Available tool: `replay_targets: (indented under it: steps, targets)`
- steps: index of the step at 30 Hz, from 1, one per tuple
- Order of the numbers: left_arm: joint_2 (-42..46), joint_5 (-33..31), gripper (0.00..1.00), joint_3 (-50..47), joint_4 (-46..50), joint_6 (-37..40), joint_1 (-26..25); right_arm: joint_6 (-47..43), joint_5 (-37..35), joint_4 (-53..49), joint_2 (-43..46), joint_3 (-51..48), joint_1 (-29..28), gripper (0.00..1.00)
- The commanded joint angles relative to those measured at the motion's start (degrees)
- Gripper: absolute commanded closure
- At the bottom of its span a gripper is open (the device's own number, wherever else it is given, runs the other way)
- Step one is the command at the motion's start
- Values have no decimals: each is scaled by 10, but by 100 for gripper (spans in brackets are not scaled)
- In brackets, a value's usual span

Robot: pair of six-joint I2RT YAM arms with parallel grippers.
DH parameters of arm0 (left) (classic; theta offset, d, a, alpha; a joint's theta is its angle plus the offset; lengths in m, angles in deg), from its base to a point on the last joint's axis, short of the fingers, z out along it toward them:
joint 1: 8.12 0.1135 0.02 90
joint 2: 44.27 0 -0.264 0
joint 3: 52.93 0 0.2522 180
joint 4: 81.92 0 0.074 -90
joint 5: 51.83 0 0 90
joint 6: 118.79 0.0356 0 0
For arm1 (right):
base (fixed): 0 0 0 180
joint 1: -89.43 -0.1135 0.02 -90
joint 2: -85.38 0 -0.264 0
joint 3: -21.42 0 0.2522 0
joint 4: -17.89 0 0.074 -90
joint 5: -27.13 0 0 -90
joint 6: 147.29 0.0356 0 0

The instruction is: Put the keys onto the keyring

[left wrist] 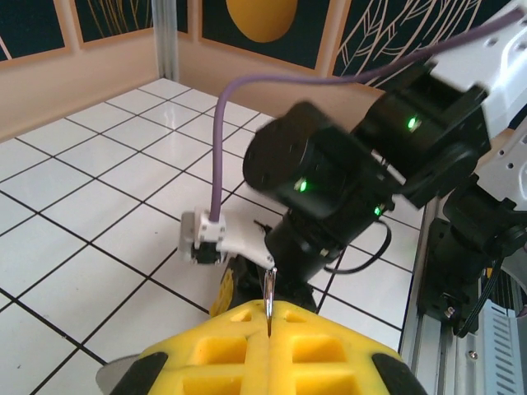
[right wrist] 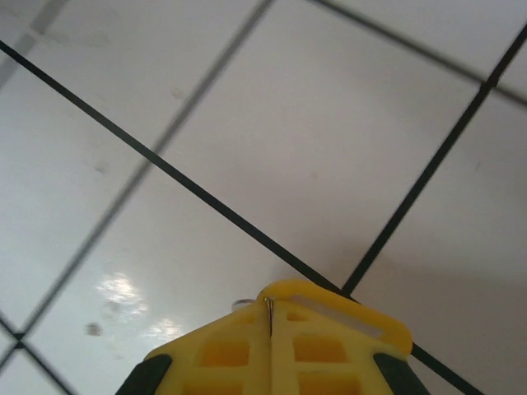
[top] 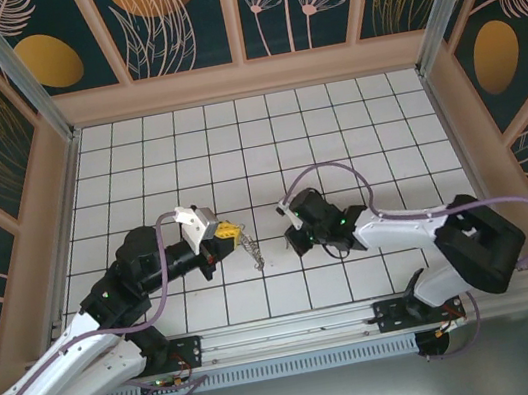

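White tiled floor w/ dark grout lines, glossy, soft glare patches. Walls on 3 sides: dark teal panels w/ gold ovals & pale line-drawn plants, set in light wood framing. Silver alu posts at back corners. Alu rail along near edge.

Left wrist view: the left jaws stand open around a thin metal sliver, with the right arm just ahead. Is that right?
No. The left gripper has its jaws shut, not open: the left wrist view shows its yellow fingertips pressed together, the thin metal sliver pinched in the seam. The right arm is indeed just ahead.
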Motion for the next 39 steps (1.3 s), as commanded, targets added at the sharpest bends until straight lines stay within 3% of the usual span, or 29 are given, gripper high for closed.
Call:
replay_targets:
  steps: [1, 4, 8, 13, 16, 20, 26, 39]
  targets:
    - [7, 10, 100, 10, -27, -10, 0, 33, -33, 99, -42, -18, -11, 100]
    - [11, 4, 100, 11, -26, -9, 1, 32, -27, 119, -61, -21, -14, 94]
    - [12, 2, 100, 10, -24, -9, 0, 30, -24, 137, -24, -36, -20, 80]
    - [4, 3, 100, 11, -25, -6, 1, 22, -31, 56, 16, -11, -14, 72]
    - [3, 3, 100, 10, -25, -7, 0, 11, -16, -16, 24, 33, 8, 71]
    - [7, -1, 100, 10, -21, -10, 0, -16, 62, -122, -7, 115, 59, 75]
    - [14, -26, 100, 6, -12, -15, 0, -80, 118, -291, -99, 244, 64, 76]
    - [9, -90, 100, 10, 10, -15, 0, -117, 142, -435, -217, 360, 53, 76]
